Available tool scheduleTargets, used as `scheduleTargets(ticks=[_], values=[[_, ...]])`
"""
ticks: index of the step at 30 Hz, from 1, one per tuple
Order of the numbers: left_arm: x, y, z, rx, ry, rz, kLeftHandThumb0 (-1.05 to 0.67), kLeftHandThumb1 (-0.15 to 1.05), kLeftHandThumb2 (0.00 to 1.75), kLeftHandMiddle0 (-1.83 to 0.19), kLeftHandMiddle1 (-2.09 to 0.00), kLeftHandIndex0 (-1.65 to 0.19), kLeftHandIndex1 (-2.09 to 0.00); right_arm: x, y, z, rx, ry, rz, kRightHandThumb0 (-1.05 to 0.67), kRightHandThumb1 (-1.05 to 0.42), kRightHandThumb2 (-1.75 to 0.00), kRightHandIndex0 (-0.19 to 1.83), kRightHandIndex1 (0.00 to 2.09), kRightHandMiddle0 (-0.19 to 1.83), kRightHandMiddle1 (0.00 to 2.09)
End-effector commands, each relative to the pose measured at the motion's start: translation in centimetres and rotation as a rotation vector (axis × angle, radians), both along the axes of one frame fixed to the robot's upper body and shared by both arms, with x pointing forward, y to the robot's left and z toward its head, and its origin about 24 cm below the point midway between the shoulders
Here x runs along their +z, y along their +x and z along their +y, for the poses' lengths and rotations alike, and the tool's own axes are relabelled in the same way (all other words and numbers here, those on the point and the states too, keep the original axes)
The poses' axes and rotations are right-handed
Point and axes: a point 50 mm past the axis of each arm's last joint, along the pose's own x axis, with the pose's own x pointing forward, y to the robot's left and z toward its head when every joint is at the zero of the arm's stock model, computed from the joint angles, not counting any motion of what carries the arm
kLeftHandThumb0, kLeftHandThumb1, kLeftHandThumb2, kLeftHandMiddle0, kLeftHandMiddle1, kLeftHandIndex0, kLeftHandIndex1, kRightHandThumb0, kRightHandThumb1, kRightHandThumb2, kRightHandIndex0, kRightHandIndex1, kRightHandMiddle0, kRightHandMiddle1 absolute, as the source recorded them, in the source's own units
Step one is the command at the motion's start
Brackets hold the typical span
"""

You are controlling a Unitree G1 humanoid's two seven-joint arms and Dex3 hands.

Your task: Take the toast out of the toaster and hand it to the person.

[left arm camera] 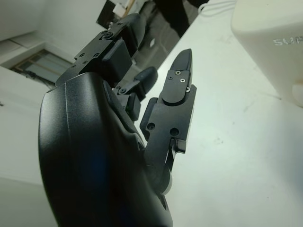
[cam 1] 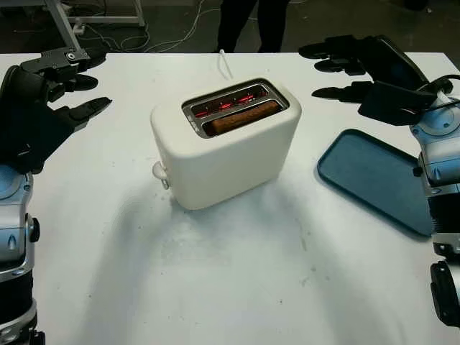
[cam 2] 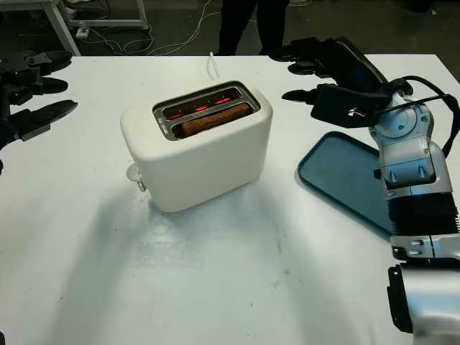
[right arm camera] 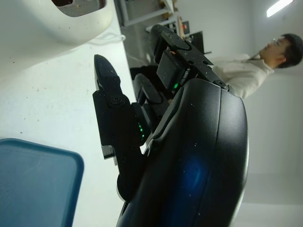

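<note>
Here both black three-finger hands are hovering open, left hand [cam 1: 43, 100] far left, right hand [cam 1: 366, 72] far right above the blue plastic tray [cam 1: 374, 176]; brown toast [cam 1: 243, 117] is sitting in the cream toaster's [cam 1: 226, 144] near slot, between them.

Glossy black hands [cam 1: 43, 93] with screw-studded fingers [left arm camera: 176, 94], silver forearms [cam 2: 410, 154], black cable [cam 2: 431, 86].

The toaster [cam 1: 223, 154] looks like smooth matt cream plastic with a shiny metal top. The tray [cam 1: 374, 180] is matt blue plastic.
</note>
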Motion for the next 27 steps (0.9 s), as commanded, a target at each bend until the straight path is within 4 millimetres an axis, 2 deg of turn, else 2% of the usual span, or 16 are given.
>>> scheduleTargets(ticks=[1, 17, 27], values=[[-0.01, 0.02, 0.04, 0.007, 0.004, -0.005, -0.11, 0.92, 0.0, -0.36, -0.76, -0.66, -0.06, 0.17, -0.15, -0.12, 0.005, -0.012, -0.014, -0.15, -0.89, 0.0, 0.65, 0.01, 0.61, 0.01], [-0.2, 0.03, 0.28, 0.0, -0.019, -0.007, -0.1, 0.92, 0.01, -0.34, -0.8, -0.65, -0.06, 0.26, -0.13, 0.23, 0.011, -0.019, -0.029, -0.15, -0.88, 0.0, 0.69, 0.02, 0.62, 0.01], [0.17, 0.14, -0.22, -0.001, -0.004, 0.002, -0.09, 0.92, 0.02, -0.32, -0.8, -0.65, -0.06, 0.38, -0.41, -0.3, -0.01, 0.0, -0.013, -0.2, -0.9, 0.0, 0.65, 0.0, 0.59, 0.0]])
